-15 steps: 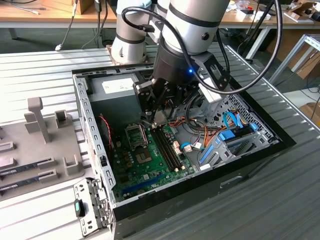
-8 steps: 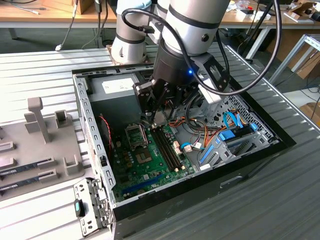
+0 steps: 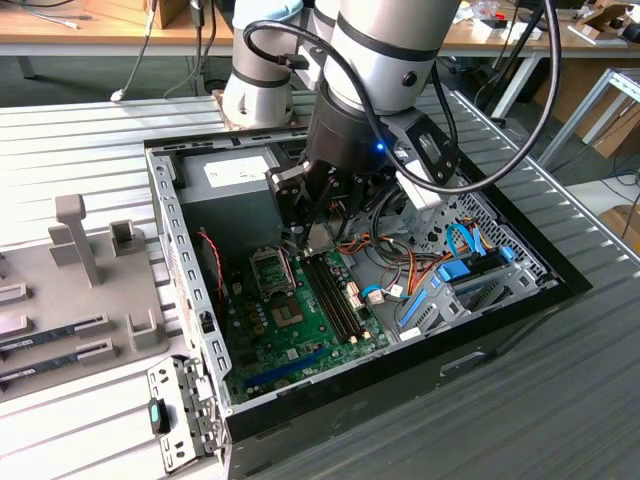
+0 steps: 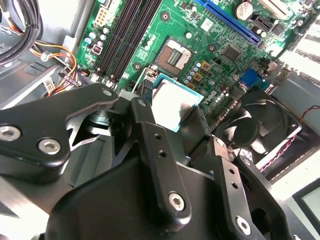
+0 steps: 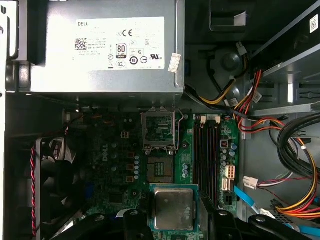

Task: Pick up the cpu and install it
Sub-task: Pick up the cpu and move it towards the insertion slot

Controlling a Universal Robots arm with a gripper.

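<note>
silver-grey square cpu with a thin green rim (image 5: pixel 173 209) sat clamped between the black fingers of your gripper (image 5: pixel 174 216), flat, metal top up, over the green motherboard (image 4: pixel 220 35). the open cpu socket (image 5: pixel 161 170) lay just beyond it, toward the grey power supply box (image 5: pixel 102 50). being square, the cpu had no long axis, and its edges ran parallel to the socket's.

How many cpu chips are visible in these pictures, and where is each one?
1. The cpu is clamped in the gripper, above the motherboard near the empty socket. The arm may hide others.
</note>
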